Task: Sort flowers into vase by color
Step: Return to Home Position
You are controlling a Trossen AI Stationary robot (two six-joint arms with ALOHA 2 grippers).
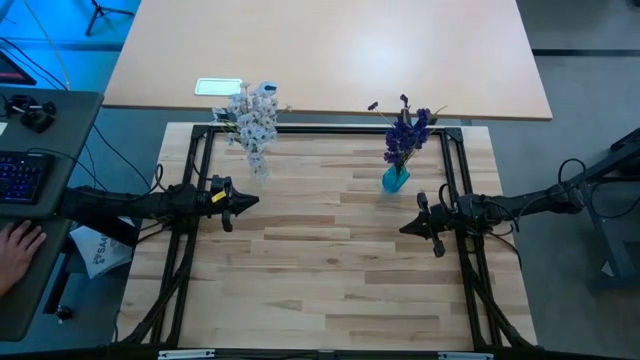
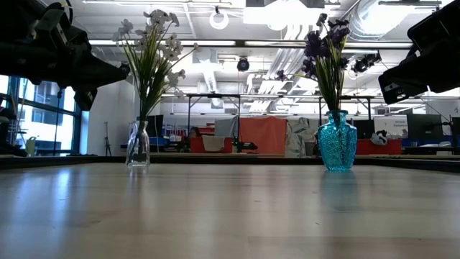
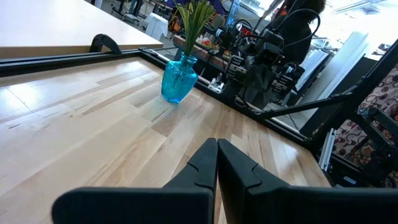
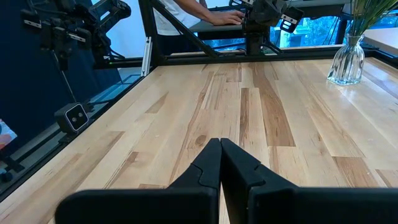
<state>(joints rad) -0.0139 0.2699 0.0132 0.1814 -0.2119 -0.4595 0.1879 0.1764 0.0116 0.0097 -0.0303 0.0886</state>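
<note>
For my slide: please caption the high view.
White flowers in the clear vase, purple flowers in the blue vase; left pincer and right pincer shut, empty.

My table [image 1: 330,270] is pale blond wood, striped with tan and darker brown planks and edged by a black frame [image 1: 330,129]. At far left, the whitish-blue flowers [image 1: 252,115] rise on green stems from a clear glass vase [image 2: 137,147]. At far right, the dark purple flowers [image 1: 407,128], also green-stemmed, stand in a turquoise vase [image 2: 337,147] with a speckled surface. My left gripper [image 1: 248,203] and right gripper [image 1: 405,228] are matt black, and a yellow tag [image 1: 217,197] marks the left arm. Farther off is a plain beige desk [image 1: 330,50].
</note>
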